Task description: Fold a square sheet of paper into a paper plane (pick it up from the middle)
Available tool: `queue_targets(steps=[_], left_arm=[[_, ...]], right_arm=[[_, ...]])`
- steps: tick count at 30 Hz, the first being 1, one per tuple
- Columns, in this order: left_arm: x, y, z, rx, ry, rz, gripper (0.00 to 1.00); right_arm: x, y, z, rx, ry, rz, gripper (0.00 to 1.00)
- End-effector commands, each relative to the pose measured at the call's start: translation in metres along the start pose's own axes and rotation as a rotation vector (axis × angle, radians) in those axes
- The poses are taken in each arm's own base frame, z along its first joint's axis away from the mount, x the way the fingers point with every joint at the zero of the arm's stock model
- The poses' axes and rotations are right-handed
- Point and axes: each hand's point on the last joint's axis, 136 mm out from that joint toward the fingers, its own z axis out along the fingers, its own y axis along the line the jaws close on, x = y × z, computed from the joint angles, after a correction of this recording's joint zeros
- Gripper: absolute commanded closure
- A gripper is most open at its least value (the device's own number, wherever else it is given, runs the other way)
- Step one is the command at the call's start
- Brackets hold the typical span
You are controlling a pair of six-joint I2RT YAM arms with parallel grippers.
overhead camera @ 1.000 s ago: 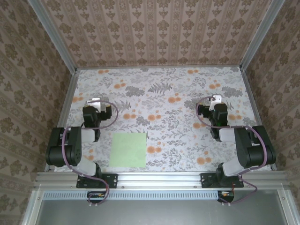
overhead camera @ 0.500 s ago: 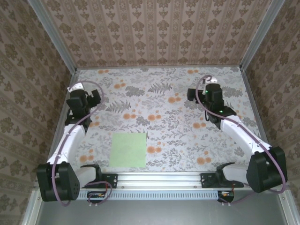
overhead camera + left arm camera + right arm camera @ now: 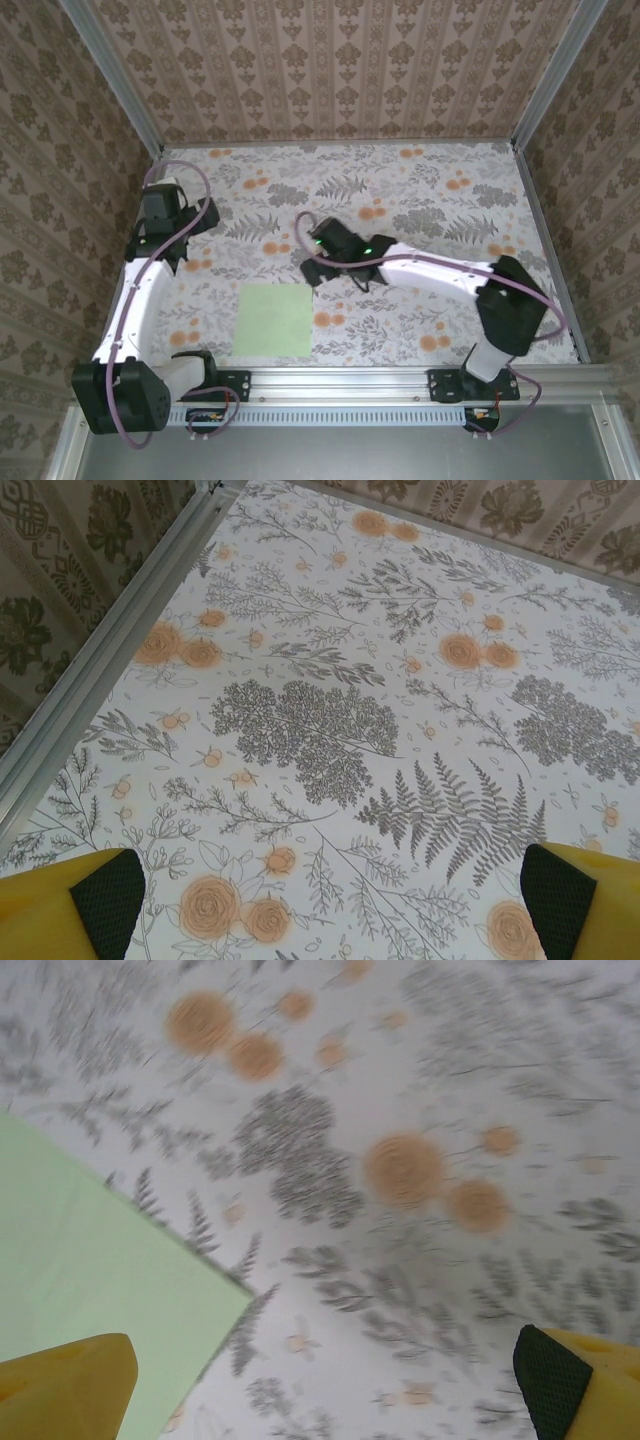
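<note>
Pale green square sheet of paper (image 3: 274,320) flat on counter (image 3: 440,200). Right jaws released, near its far corner; left jaws released too. Centre over the middle before pinching.

You're in a lab test cell dressed up as a home, not a real room. The damask wallpaper (image 3: 330,70) sits on flat panels framed by bare aluminium posts (image 3: 112,80). The floral tabletop (image 3: 400,190) is a printed cover running wall to wall inside that box. The left arm (image 3: 135,300) and right arm (image 3: 440,272) are bolted to an extrusion rail (image 3: 340,380) at the near edge, with a slotted cable duct (image 3: 330,415) just below.
</note>
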Motion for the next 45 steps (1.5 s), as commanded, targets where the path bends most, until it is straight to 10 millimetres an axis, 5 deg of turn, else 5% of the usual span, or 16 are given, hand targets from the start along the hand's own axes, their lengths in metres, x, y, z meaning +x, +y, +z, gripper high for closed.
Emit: queue_targets(steps=[1,5,11,25,31,36,42,45], left_arm=[[-0.006,-0.005,-0.017,0.046,0.006,-0.029,0.0],[-0.006,0.0,-0.019,0.033,0.003,-0.033,0.0],[-0.004,0.008,-0.018,0.017,0.003,-0.051,0.0],[0.0,0.013,-0.012,0.005,0.02,-0.069,0.0],[0.001,0.013,-0.009,0.005,0.031,-0.071,0.0],[0.002,0.014,-0.008,0.006,0.038,-0.074,0.0],[0.004,0.013,-0.006,0.013,0.048,-0.077,0.0],[0.005,0.012,-0.005,0.017,0.05,-0.081,0.0]], right_arm=[[0.019,0.025,0.01,0.029,0.106,-0.167,0.0],[0.027,0.06,0.025,0.003,0.152,-0.291,0.0],[0.037,0.081,0.048,0.019,0.224,-0.394,0.0],[0.05,0.057,0.088,0.169,0.308,-0.412,0.0],[0.059,0.015,0.096,0.284,0.355,-0.325,0.0],[0.075,-0.045,0.093,0.396,0.408,-0.193,0.0],[0.116,-0.133,0.066,0.543,0.494,0.069,0.0],[0.128,-0.159,0.045,0.577,0.506,0.194,0.0]])
